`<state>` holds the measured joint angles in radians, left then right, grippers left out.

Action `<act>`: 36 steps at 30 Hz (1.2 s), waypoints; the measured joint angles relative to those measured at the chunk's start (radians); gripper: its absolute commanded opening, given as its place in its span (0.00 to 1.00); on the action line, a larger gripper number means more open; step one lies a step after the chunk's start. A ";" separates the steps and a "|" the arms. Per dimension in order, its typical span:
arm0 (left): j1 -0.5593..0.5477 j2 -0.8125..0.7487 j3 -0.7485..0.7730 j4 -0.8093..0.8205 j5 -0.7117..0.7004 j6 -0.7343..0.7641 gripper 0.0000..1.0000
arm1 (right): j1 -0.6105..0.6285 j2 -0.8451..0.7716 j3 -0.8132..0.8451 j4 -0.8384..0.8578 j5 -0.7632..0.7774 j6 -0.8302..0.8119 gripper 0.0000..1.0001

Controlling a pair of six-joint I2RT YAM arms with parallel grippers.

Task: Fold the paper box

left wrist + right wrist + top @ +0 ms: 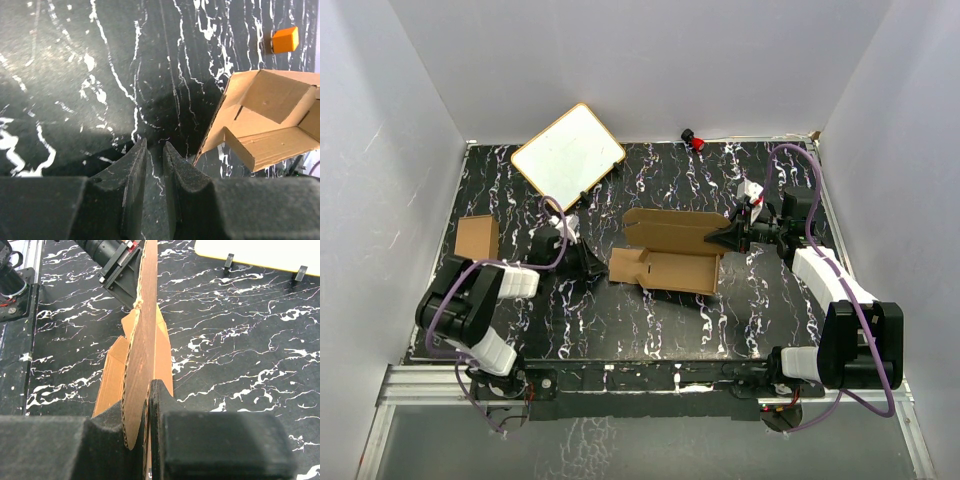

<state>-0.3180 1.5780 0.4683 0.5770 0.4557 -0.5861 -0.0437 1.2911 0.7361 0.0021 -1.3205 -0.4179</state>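
Mid-table (pixel 760 300), the paper box (pixel 665 255) lies half-formed, one upright panel pinched fast in our right gripper (pixel 141 412); our left gripper (pixel 153 150) waits by the box's left end, all but closed on nothing (seemingly clear of the cardboard, though that view is tight). We judge the fold goes best if the pinch stays steady; press along the creases, never across.

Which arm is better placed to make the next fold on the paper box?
Left, likely. The right tool is clamped on an upright panel of the paper box, while the left tool sits nearly shut and empty beside it.
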 measured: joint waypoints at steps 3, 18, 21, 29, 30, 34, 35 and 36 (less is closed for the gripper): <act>0.000 0.050 0.017 0.047 0.048 0.007 0.20 | 0.000 0.000 0.000 0.000 -0.004 0.000 0.08; -0.060 0.198 0.077 0.247 0.220 0.045 0.32 | 0.000 0.001 0.000 -0.001 -0.014 -0.002 0.08; -0.081 0.208 0.080 0.269 0.241 0.053 0.34 | 0.000 0.002 0.000 -0.001 -0.014 -0.003 0.08; -0.105 0.209 0.079 0.328 0.280 0.056 0.40 | 0.000 0.006 0.000 -0.002 -0.015 -0.003 0.08; -0.107 0.209 0.079 0.334 0.283 0.056 0.42 | 0.000 0.006 0.000 -0.002 -0.015 -0.003 0.08; -0.113 0.204 0.066 0.352 0.286 0.055 0.48 | 0.000 0.006 0.000 -0.002 -0.015 -0.003 0.08; -0.115 0.200 0.060 0.359 0.286 0.054 0.49 | 0.000 0.006 0.000 -0.002 -0.015 -0.003 0.08; -0.117 0.196 0.054 0.363 0.286 0.052 0.51 | 0.000 0.006 0.000 -0.002 -0.015 -0.003 0.08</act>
<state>-0.4351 1.7741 0.5220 0.9401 0.7414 -0.5339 -0.0437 1.2976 0.7361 0.0006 -1.3354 -0.4210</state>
